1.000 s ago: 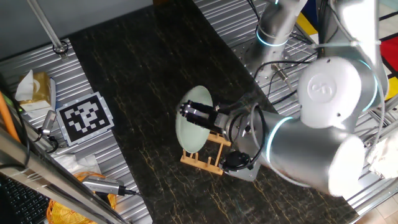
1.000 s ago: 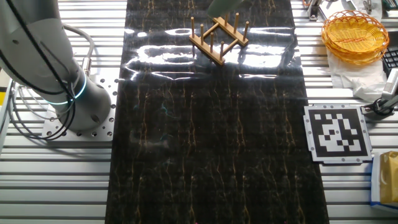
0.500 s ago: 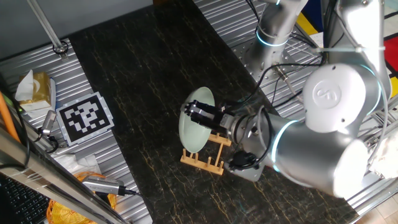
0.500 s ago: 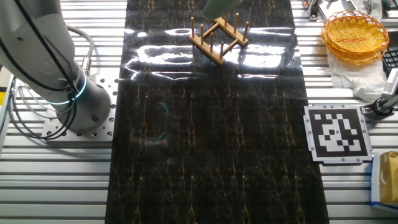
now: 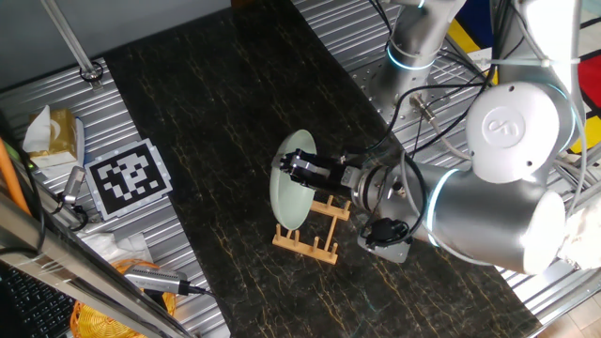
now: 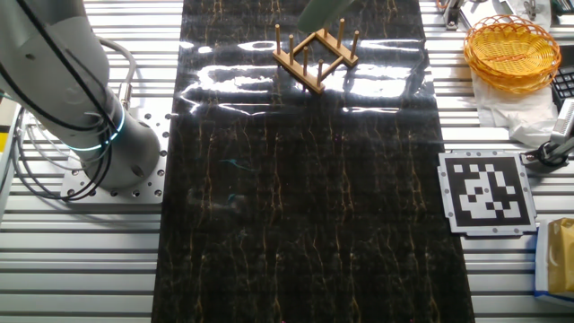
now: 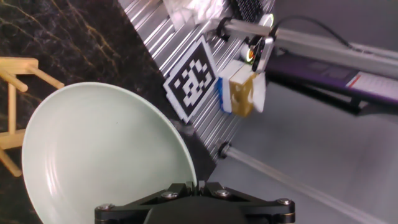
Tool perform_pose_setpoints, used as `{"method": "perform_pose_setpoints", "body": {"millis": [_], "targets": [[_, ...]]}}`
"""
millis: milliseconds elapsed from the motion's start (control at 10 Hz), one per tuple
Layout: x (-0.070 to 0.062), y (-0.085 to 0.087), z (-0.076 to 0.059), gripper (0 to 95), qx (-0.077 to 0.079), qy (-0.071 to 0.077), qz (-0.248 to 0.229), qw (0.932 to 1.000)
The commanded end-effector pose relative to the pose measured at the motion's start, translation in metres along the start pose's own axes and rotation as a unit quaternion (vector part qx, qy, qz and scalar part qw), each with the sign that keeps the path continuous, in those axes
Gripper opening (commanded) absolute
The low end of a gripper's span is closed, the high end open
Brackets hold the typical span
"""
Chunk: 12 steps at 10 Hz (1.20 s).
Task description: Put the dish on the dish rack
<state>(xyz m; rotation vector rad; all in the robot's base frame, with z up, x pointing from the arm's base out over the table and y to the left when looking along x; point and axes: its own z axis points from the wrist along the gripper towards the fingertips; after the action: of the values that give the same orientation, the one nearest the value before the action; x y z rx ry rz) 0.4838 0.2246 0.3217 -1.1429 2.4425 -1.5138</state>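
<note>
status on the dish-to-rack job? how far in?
Done: the dish is picked up, gripped at its rim by the gripper and turned on edge. In hand: it hangs just above the dish rack, over the rack's end. Left: lowering it between the pegs and releasing; the other fixed view shows the rack's slots empty.

Glossy dish (image 7: 99, 155), wooden rack (image 5: 310, 235), seemingly polished tabletop (image 6: 305, 197)
</note>
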Motion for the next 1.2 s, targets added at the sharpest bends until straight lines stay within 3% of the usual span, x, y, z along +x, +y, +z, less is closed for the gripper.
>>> {"method": "perform_pose_setpoints", "body": {"millis": [100,400,700,1000,1200], "targets": [[-0.001,0.0,-0.001,0.0,-0.002,0.002,-0.008,1.0],[-0.008,0.016,-0.027,0.0,-0.005,0.012,-0.003,0.9999],[-0.008,0.019,-0.026,0.0,-0.006,0.009,-0.007,0.9999],[-0.006,0.028,-0.017,0.0,-0.007,0.002,0.005,1.0],[-0.005,0.031,-0.013,0.0,-0.002,0.006,0.007,1.0]]}}
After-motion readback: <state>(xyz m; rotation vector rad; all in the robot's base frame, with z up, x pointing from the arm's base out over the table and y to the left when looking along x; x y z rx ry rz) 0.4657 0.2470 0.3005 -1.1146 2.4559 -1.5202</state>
